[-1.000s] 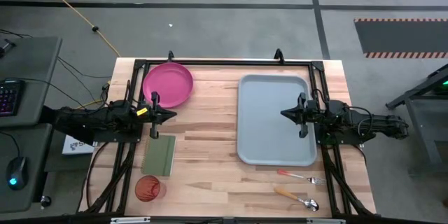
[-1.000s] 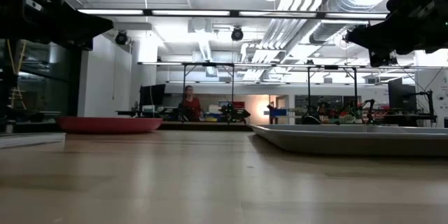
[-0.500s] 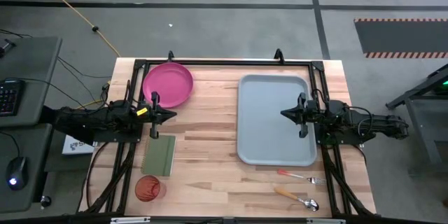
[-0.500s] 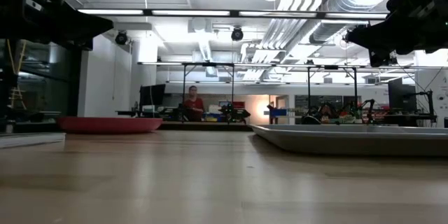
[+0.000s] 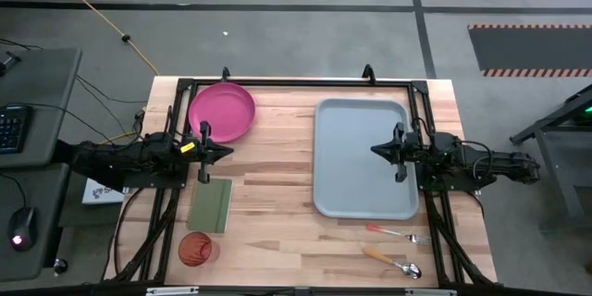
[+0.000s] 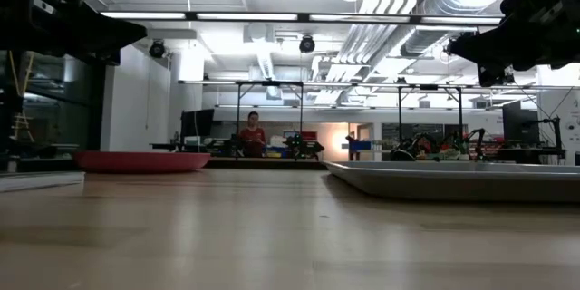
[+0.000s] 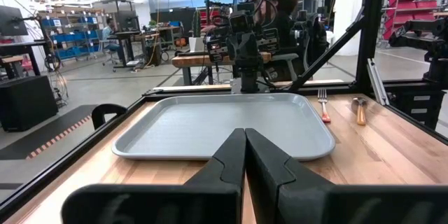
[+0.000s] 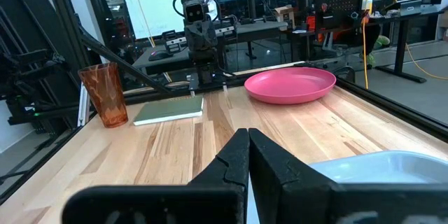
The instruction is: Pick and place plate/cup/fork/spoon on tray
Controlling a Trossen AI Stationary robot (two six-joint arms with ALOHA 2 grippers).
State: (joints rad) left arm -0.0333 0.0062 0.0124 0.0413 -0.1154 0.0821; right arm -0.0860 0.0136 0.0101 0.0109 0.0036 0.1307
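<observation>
The magenta plate (image 5: 222, 111) lies flat on the table at the far left. The orange-red cup (image 5: 195, 249) stands upright near the front left corner. The blue-grey tray (image 5: 363, 158) lies flat on the table's right half. The fork (image 5: 397, 232) and the spoon (image 5: 392, 262) lie on the table near the front right, in front of the tray. My left gripper (image 5: 229, 151) is shut and empty above the table's left part, between plate and notebook. My right gripper (image 5: 376, 150) is shut and empty above the tray.
A green notebook (image 5: 211, 205) lies flat between plate and cup. A black frame (image 5: 296, 81) runs around the table's edges. Bare wood lies between the notebook and the tray. A person (image 6: 253, 134) shows far off in the room behind.
</observation>
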